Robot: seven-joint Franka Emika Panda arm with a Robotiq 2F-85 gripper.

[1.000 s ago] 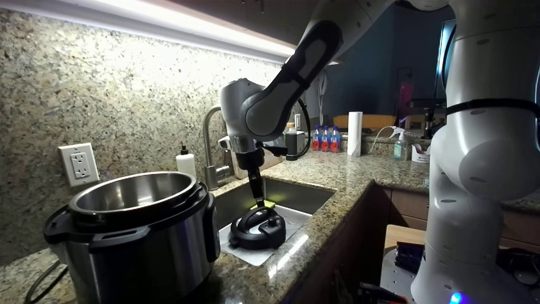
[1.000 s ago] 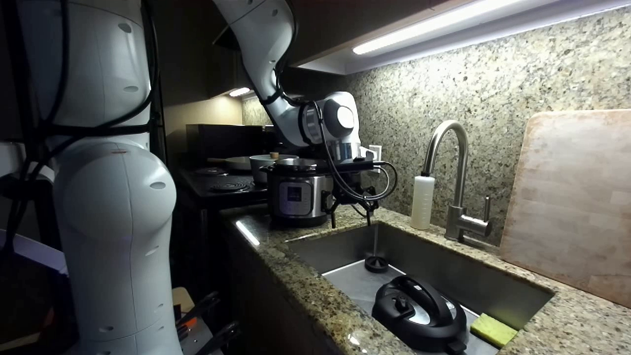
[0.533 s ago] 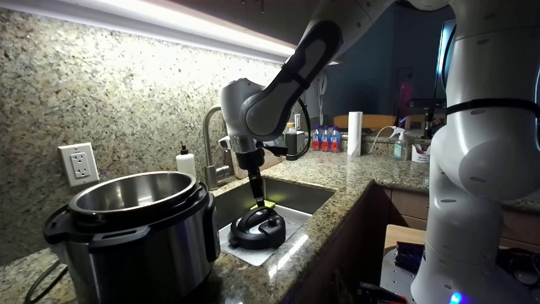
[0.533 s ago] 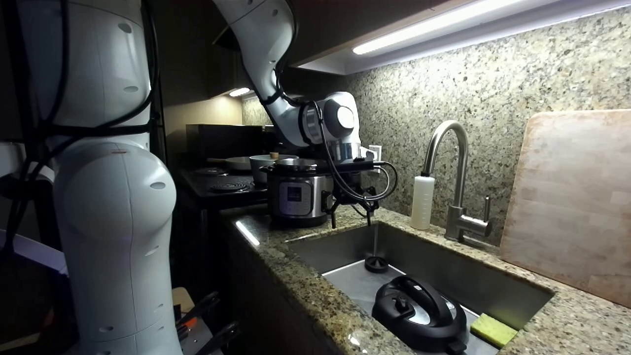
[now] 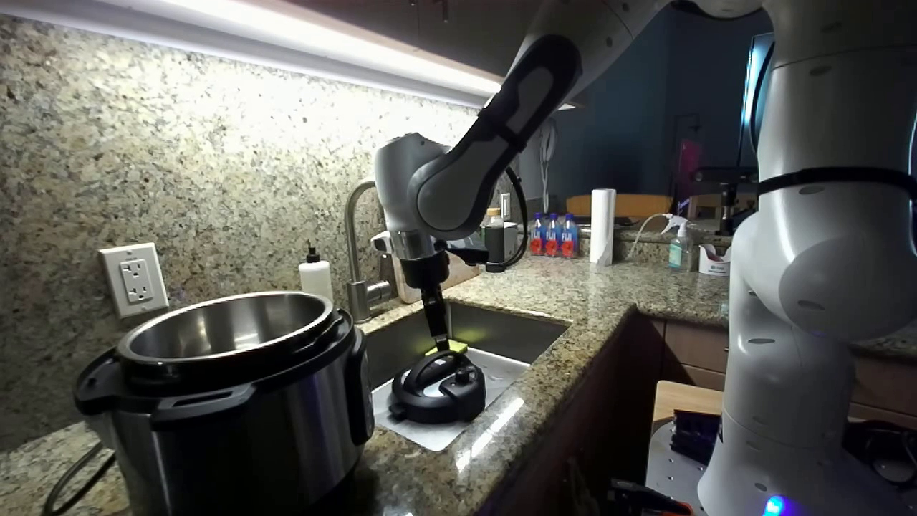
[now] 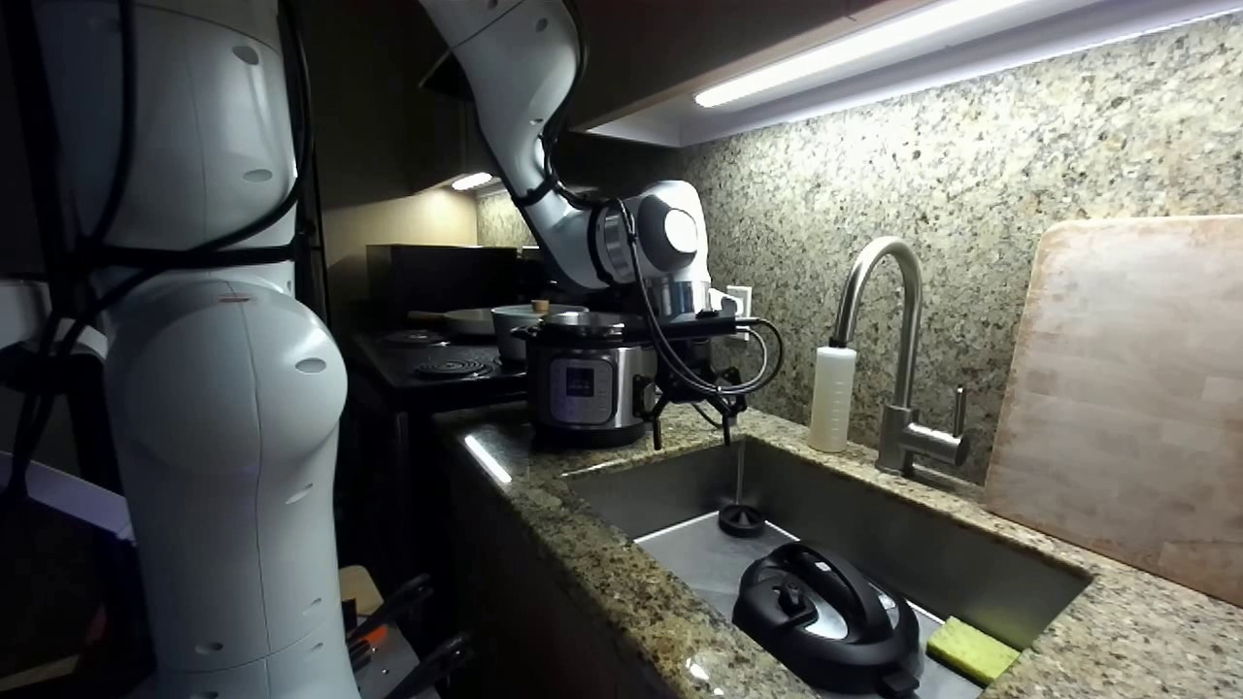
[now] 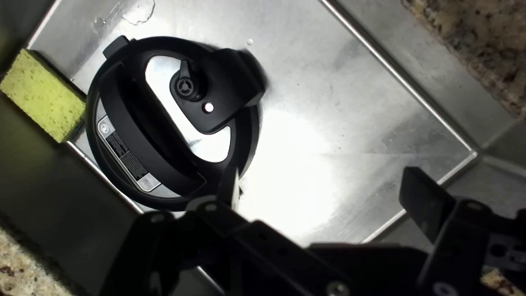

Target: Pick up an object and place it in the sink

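The object is a round black cooker lid with an arched top handle. It lies handle-up on the floor of the stainless-steel sink, in both exterior views (image 5: 438, 401) (image 6: 825, 621) and in the wrist view (image 7: 144, 135). The sink (image 5: 509, 333) is set in a speckled granite counter; its bare floor shows in the wrist view (image 7: 349, 90). My gripper (image 6: 691, 444) hangs above the sink, apart from the lid. In the wrist view my gripper (image 7: 320, 172) is open with its fingers wide apart and nothing between them; one finger overlaps the lid's edge in the picture only.
The open cooker pot (image 5: 236, 423) stands on the counter beside the sink. A yellow sponge (image 7: 45, 96) lies in the sink next to the lid. The curved faucet (image 6: 913, 330), a soap bottle (image 6: 832, 398) and a leaning cutting board (image 6: 1126, 388) stand behind the sink.
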